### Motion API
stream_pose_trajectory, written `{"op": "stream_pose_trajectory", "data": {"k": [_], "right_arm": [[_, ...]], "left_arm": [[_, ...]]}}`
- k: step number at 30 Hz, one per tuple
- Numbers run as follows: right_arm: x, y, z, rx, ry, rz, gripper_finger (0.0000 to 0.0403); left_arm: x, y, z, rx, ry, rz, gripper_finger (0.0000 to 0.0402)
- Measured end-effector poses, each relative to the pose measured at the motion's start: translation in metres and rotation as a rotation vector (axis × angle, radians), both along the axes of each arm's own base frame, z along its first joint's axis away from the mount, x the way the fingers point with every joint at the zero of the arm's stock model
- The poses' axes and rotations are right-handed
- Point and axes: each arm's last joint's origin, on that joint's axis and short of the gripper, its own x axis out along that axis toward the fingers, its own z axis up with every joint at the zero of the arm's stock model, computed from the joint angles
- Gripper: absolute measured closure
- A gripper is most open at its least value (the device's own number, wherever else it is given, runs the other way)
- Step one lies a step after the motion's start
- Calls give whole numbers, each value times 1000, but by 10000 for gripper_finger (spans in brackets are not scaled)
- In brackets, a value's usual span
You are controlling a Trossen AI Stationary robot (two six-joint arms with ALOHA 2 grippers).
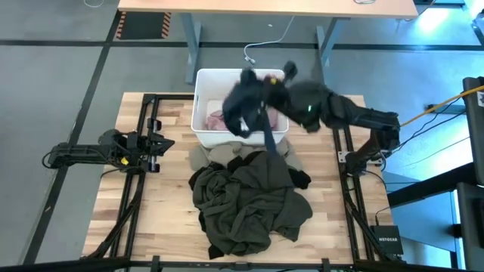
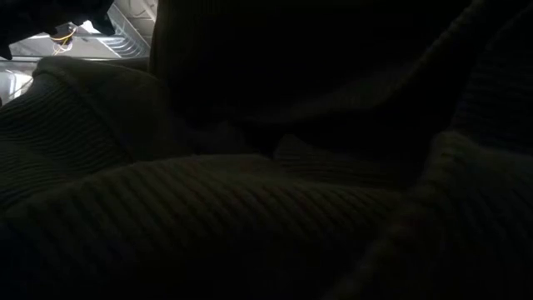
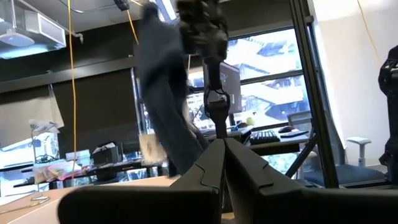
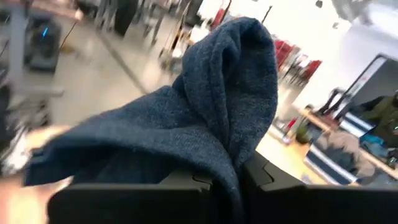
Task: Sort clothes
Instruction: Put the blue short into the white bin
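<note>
My right gripper (image 1: 261, 85) is over the white bin (image 1: 203, 81), shut on a navy garment (image 1: 246, 106), which also shows in the left wrist view (image 3: 163, 93). A pale pink piece (image 1: 219, 119) lies in the bin. A pile of olive-green clothes (image 1: 249, 200) lies on the table in front of the bin, with a beige piece (image 1: 203, 156) and a black piece (image 1: 299, 178) at its edges. My left gripper (image 1: 162, 143) waits shut at the table's left. My right gripper pinches a bunched fold of the navy garment (image 4: 231, 163) between its two fingers. The cloth humps up past the fingers and hangs below them. The garment is lifted over the bin, and one narrow strip (image 1: 269, 140) trails down toward the pile.
Dark ribbed cloth (image 2: 250, 217) lies right in front of the low camera and fills its view. Black frame rails (image 1: 147, 121) run along both sides of the wooden table. A desk (image 1: 265, 7) stands beyond the far edge.
</note>
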Motion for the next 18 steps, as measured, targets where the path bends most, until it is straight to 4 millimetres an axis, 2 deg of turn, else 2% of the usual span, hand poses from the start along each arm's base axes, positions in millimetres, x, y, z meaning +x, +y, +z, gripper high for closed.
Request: {"op": "stream_pose_trajectory", "data": {"k": [4, 9, 14, 18], "right_arm": [[6, -33, 3, 18, -79, -30, 372], [22, -61, -22, 143, -43, -79, 347], [39, -71, -51, 273, 58, -23, 309], [42, -69, -61, 329, 102, -24, 267]], "left_arm": [[0, 0, 0, -2, 2, -1, 394], [1, 0, -2, 7, 21, 2, 394], [2, 0, -4, 0, 48, 18, 394], [2, 1, -5, -3, 58, 25, 394]]}}
